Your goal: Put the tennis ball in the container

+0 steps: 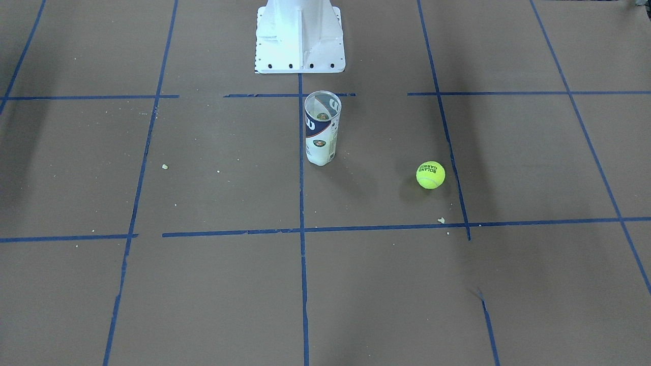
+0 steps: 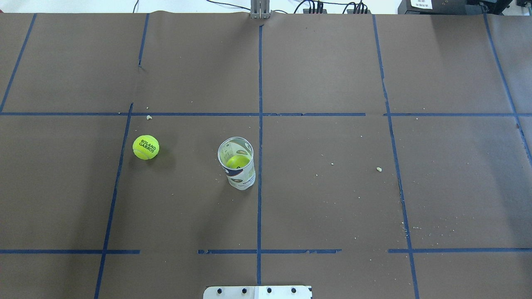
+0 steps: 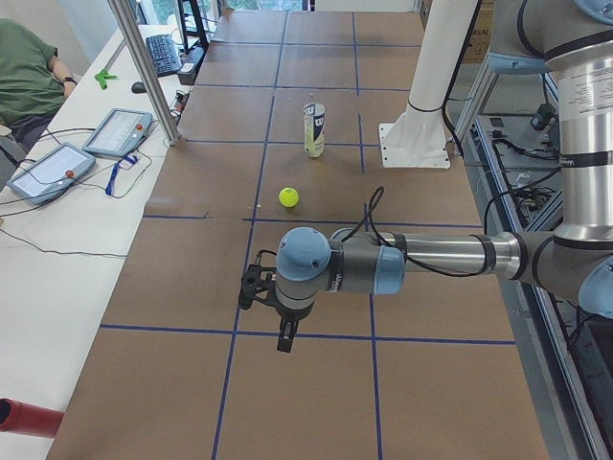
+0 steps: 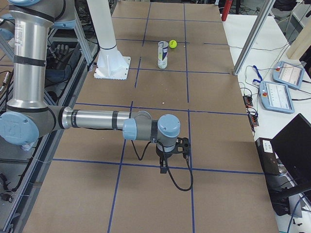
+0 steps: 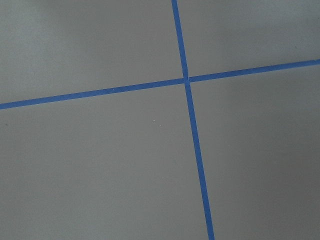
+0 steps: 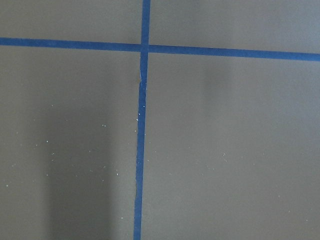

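The ball (image 2: pixel 146 147) sits on the brown table (image 2: pixel 332 199), on the robot's left side, well apart from the can (image 2: pixel 237 172). The can stands upright with its top open (something yellow-green shows inside it). The left gripper (image 3: pixel 283 337) and the right gripper (image 4: pixel 164 167) hang over the table, far from both. Both are open.
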You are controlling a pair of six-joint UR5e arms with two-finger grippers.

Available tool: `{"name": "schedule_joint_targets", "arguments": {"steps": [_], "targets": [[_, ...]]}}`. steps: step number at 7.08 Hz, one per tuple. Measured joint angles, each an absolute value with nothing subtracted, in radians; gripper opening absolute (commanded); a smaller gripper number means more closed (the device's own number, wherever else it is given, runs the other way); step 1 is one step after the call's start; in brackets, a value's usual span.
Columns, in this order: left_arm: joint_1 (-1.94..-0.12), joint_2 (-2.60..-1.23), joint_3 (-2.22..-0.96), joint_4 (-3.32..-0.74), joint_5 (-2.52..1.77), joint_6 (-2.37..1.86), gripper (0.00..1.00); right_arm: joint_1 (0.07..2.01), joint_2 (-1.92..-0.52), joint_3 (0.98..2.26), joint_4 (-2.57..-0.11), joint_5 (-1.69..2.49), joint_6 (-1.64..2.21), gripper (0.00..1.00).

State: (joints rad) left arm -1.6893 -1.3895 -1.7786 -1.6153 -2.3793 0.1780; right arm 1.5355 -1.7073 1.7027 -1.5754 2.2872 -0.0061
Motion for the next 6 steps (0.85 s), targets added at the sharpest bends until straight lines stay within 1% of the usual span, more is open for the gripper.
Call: {"name": "schedule_joint_targets", "arguments": {"steps": [4,6], "targets": [[-1.689,-1.391,-1.788,-1.614,-2.378,0.177,1.0,1.536,-1.707,1.703,-1.575,2.287,-0.006,1.0],[-1.689,-1.418,-1.776,-1.617,-2.378,0.172,1.0,1.536,-1.707,1.703,-1.575,2.287,-0.006,1.0]]}}
